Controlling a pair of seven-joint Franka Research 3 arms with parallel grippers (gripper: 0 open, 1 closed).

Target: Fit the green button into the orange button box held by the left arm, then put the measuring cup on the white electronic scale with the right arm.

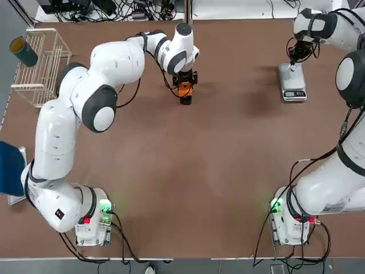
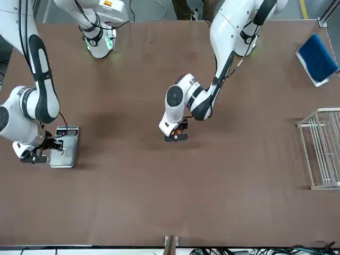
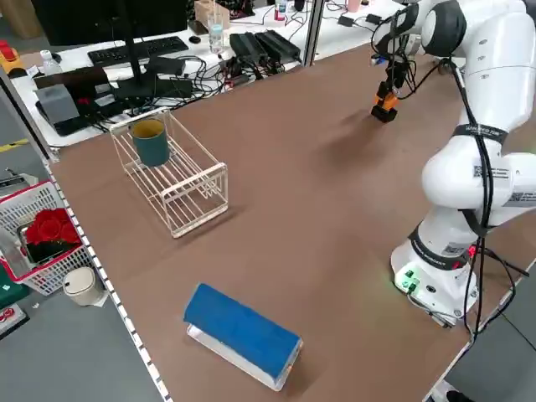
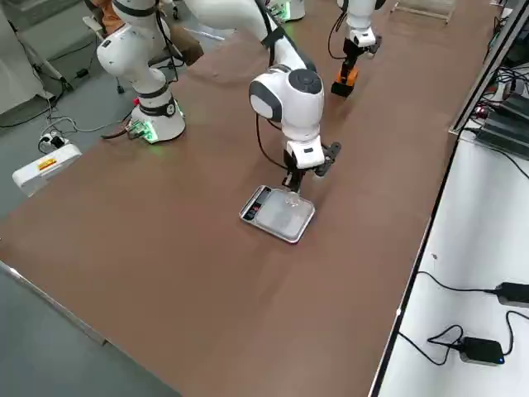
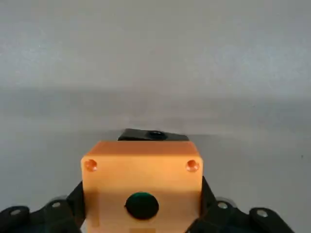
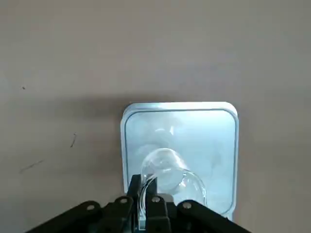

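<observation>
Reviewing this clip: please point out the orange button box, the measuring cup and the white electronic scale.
Orange button box [image 5: 142, 182]: left wrist view, on its orange face above the hole.
Measuring cup [image 6: 187, 187]: right wrist view, on its clear wall.
White electronic scale [image 4: 284, 217]: right side view, on its weighing plate.

Your worktop [image 1: 188, 171] looks matt and smooth. At your two o'clock, the scale [image 1: 293, 82] has a satiny metal plate; the cup [image 6: 172, 179] above it is glossy clear plastic. The box [image 5: 142, 194] at twelve is smooth plastic; the rack [image 1: 41, 65] at eleven looks coated.
</observation>
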